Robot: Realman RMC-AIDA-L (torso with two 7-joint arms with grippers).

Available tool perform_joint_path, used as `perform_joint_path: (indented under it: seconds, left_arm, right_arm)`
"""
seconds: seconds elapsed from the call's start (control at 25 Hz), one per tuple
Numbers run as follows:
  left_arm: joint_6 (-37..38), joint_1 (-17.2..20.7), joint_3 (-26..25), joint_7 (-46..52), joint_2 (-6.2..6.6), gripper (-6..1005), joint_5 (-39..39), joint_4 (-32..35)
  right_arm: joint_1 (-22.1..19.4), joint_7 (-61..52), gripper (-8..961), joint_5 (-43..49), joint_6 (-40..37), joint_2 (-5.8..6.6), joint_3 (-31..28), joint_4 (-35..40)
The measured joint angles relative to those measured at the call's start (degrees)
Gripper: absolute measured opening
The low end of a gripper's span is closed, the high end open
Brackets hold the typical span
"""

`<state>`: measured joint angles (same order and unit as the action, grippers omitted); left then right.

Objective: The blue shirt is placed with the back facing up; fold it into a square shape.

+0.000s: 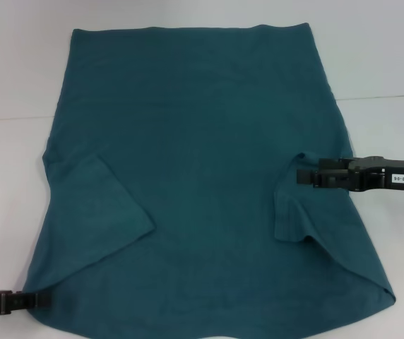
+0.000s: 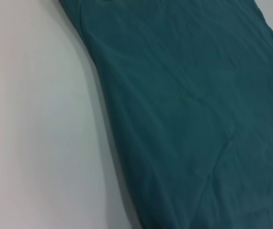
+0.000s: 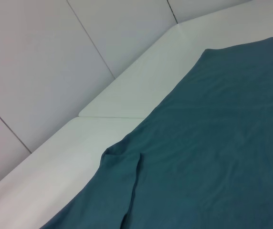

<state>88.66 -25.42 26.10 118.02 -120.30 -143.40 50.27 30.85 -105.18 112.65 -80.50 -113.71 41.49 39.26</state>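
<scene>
Currently, the right gripper (image 1: 302, 175) is open and jaw state of the left gripper (image 1: 43, 300) cannot be told; poor grip ahead lets the blue shirt (image 1: 202, 176) sleeves unfold.

White table (image 1: 18, 70), seam across top; pale panelled wall (image 3: 41, 62) behind, dark joints.
</scene>
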Motion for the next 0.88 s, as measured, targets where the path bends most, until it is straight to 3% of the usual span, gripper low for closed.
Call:
perform_joint_path:
  seconds: [0.12,0.32,0.44,0.68,0.88]
  left_arm:
    - [-0.4,-0.1,0.3,0.3,0.00,660,-0.1,0.0]
    - [-0.7,-0.4,0.4,0.4,-0.02,432,-0.6,0.0]
    - [-0.7,-0.5,0.4,0.4,-0.02,189,-0.6,0.0]
    - [-0.7,-0.6,0.4,0.4,-0.02,17,-0.7,0.0]
    - [-0.7,-0.6,0.4,0.4,-0.02,17,-1.0,0.1]
  right_arm:
    - [0.1,0.0,945,0.0,0.2,-0.06,0.0,0.0]
    - [0.1,0.0,945,0.0,0.4,-0.09,0.0,0.0]
    - [0.1,-0.1,945,0.0,0.7,-0.09,0.0,0.0]
    - [0.1,-0.1,945,0.0,0.7,-0.08,0.0,0.0]
    - [-0.1,-0.1,944,0.1,0.7,-0.06,0.0,0.0]
